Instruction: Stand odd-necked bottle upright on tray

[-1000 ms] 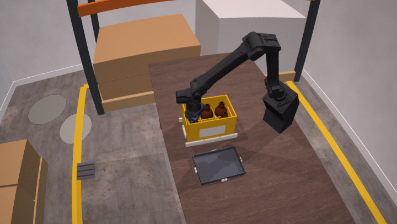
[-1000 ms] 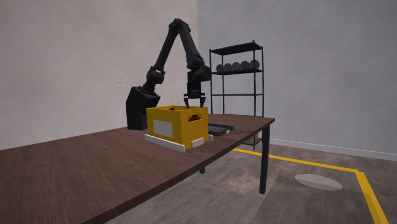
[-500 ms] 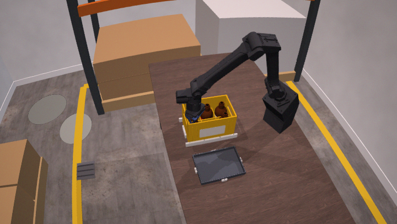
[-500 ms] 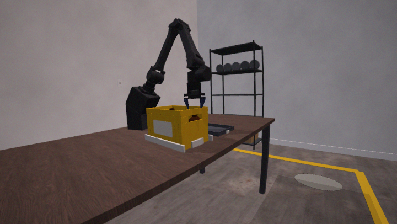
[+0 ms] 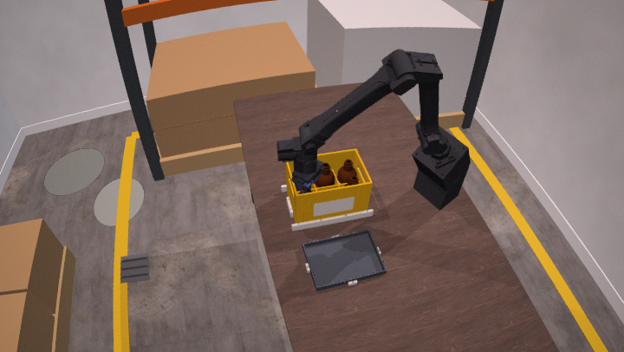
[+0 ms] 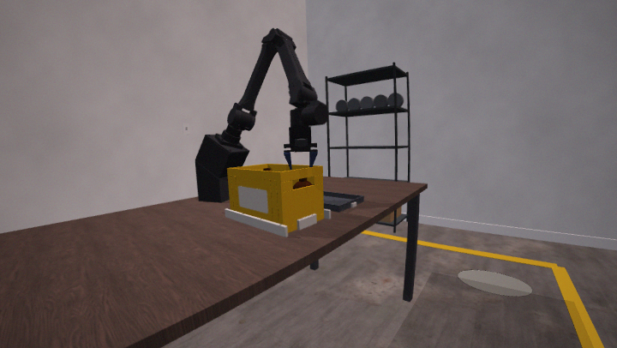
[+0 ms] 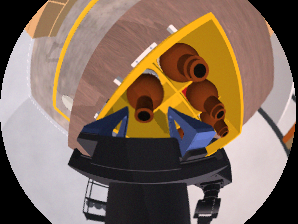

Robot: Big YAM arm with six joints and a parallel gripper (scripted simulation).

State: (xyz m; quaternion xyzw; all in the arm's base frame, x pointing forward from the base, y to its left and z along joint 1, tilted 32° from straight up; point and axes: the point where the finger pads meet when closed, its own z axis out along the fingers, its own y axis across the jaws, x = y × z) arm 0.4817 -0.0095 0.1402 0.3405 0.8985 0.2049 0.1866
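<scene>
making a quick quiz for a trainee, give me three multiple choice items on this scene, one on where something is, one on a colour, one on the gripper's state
1. Where does the tray lie?
A. inside the crate
B. on the table, apart from the crate
C. on the floor

2. What colour is the crate?
A. yellow
B. green
C. white

3. How does the gripper stand?
A. shut on a bottle
B. open, over a bottle neck
C. shut, over the tray

Answers:
1 B, the top view shows bare table between tray and crate.
2 A, its walls are yellow in all views.
3 B, the wrist view shows the blue fingers apart on either side of a brown bottle, not gripping it.
</scene>
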